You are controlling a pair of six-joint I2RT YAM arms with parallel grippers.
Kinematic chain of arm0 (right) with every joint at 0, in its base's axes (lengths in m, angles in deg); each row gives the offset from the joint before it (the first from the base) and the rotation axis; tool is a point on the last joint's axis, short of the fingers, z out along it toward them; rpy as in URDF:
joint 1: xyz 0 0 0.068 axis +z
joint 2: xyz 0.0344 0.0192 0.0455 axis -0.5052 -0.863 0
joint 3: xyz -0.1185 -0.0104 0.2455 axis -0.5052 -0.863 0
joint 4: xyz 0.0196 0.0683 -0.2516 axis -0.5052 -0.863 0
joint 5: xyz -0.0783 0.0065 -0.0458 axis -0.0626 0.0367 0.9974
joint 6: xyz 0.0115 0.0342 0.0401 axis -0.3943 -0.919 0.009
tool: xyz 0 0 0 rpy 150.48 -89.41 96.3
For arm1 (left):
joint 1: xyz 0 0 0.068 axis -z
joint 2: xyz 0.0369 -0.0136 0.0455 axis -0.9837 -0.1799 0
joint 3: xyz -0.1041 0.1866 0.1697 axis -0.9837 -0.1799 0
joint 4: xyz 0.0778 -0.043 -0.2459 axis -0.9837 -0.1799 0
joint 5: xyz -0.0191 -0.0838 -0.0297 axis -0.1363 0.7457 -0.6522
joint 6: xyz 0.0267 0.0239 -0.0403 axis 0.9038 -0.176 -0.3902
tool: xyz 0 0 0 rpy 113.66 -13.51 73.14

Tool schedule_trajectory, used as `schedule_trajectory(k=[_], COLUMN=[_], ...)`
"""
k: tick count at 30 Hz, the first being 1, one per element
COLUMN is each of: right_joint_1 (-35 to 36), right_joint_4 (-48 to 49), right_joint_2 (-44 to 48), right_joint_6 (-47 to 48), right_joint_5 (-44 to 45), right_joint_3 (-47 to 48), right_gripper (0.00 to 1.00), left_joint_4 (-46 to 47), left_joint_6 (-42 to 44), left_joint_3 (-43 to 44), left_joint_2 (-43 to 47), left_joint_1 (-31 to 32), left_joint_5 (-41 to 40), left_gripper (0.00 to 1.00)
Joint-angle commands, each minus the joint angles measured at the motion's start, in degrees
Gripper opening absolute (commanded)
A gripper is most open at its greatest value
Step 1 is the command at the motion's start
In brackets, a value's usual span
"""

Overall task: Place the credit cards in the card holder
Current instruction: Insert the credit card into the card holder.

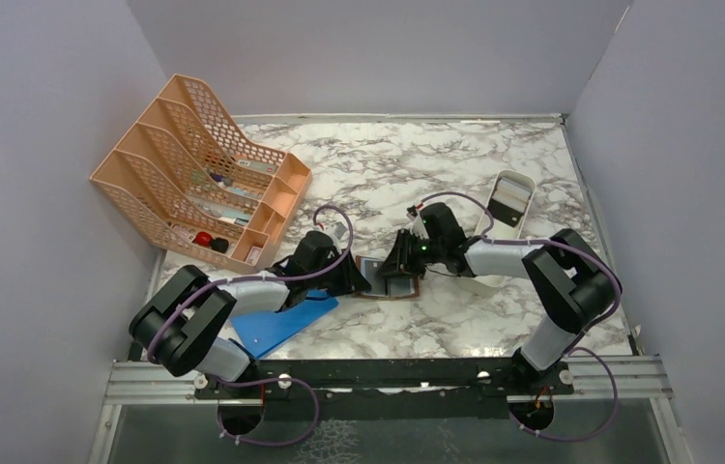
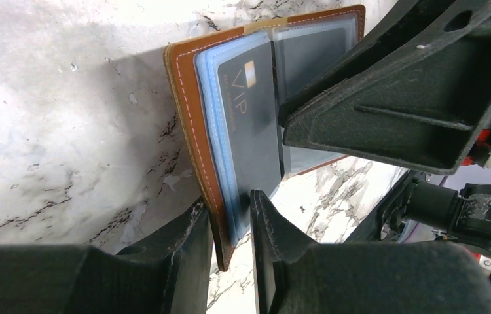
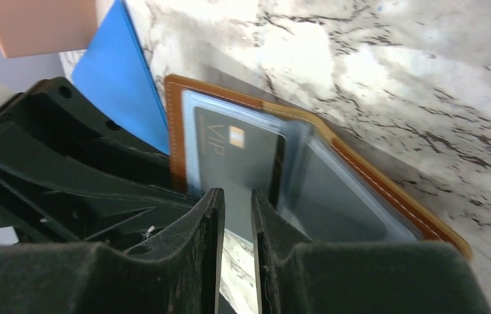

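Note:
The brown leather card holder [image 1: 388,281] lies open on the marble table between my two grippers. In the left wrist view its brown flap [image 2: 181,98] stands between my left gripper's [image 2: 228,204] fingers, which are still part open around the flap's lower edge. A dark "VIP" credit card [image 2: 249,124] sits in its clear sleeves, with light blue layers under it; I cannot tell whether these are the light blue card. In the right wrist view, my right gripper [image 3: 236,196] is nearly shut and empty, its tips at the near edge of the dark card [image 3: 243,157].
An orange mesh rack [image 1: 199,169] stands at the back left. A white oblong tray [image 1: 510,198] is at the right, behind my right arm. A bright blue flat board [image 1: 281,319] lies under my left arm and also shows in the right wrist view [image 3: 122,72].

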Motion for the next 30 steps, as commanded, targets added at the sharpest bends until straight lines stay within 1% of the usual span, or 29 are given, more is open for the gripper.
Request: schedule_trajectory(k=[1,5,10,17,24,30], right_joint_1=[0.55,0.54,0.51,0.46,0.46,0.46], right_joint_4=[6.02,5.18,-3.55,-12.69,-16.39,-14.34], right_joint_2=[-0.91,-0.95,2.9,9.27,10.3,6.5], right_joint_6=[-3.24,-2.5,1.93,8.42,12.85,12.79], right_joint_5=[-2.96,-2.56,2.96,11.19,17.32,17.08], right_joint_3=[-1.09,-1.01,1.04,2.13,2.13,1.45], right_gripper=[0.25,0.25,0.27,0.26,0.15,0.14], left_joint_4=[1.58,1.56,-0.29,-1.4,-0.83,0.15], left_joint_6=[0.29,0.33,0.88,1.08,0.45,0.16], left_joint_3=[1.87,2.22,2.89,3.47,3.78,3.98], left_joint_2=[-1.12,-0.58,1.87,4.34,5.85,5.88], left_joint_1=[0.45,0.54,0.54,0.54,0.54,0.54], left_joint_5=[1.4,1.66,1.24,1.75,2.63,3.88], left_gripper=[0.28,0.29,0.35,0.35,0.26,0.15])
